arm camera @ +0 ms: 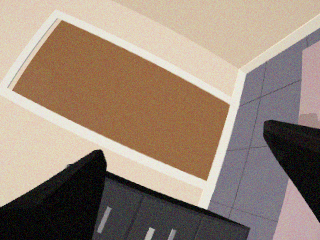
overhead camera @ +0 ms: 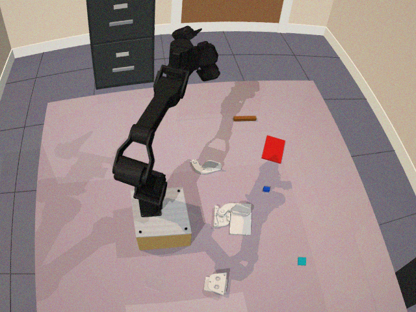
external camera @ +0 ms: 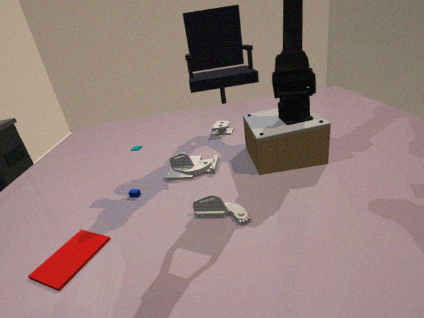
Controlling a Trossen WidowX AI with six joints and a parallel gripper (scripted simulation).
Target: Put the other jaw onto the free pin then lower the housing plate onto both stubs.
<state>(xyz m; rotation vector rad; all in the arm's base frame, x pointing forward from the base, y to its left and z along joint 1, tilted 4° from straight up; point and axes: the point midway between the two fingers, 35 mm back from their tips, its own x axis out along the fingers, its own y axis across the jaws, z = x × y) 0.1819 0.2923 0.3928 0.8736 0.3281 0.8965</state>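
Observation:
My gripper [arm camera: 185, 143] is open and empty, its two black fingers wide apart in the wrist view. It is raised high, far from the parts. The white gripper base [overhead camera: 240, 226] [external camera: 178, 176] lies on the pink surface, with one jaw [overhead camera: 232, 206] [external camera: 182, 161] mounted on it. The loose jaw [overhead camera: 204, 168] [external camera: 209, 208] lies by itself near the arm's base box, with its toothed end towards the box side. The housing plate [overhead camera: 216, 284] [external camera: 221, 124] lies apart, with two round holes showing. The free pin is too small to make out clearly.
A red slab [overhead camera: 273, 149] [external camera: 69, 260], blue block [overhead camera: 266, 188] [external camera: 134, 193], teal square [overhead camera: 301, 260] [external camera: 136, 148] and brown bar [overhead camera: 244, 118] lie around. The arm stands on a box [overhead camera: 163, 242] [external camera: 293, 150]. A cabinet [overhead camera: 122, 38] [arm camera: 170, 210] stands behind.

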